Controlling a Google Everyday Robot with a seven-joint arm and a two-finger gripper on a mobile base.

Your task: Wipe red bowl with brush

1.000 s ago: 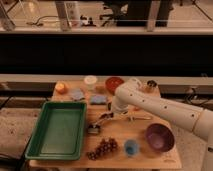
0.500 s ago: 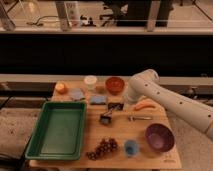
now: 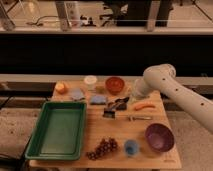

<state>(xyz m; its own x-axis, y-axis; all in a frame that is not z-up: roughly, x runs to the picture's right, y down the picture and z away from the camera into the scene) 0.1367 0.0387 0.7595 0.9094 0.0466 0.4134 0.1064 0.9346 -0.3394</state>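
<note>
The gripper hangs well above the middle of the wooden table. Its jaws seem to be closed on the brush, near the red bowl.

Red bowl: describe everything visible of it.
The red bowl is small, round and red-orange, darker inside; its material cannot be told. It stands upright, opening up, at the far edge of the wooden table, about midway along. Nothing shows inside it. A white round container stands to its left, apart. The gripper is on the bowl's near side, over the table's middle, not touching it; the brush is in the gripper, also clear of the bowl.
</note>
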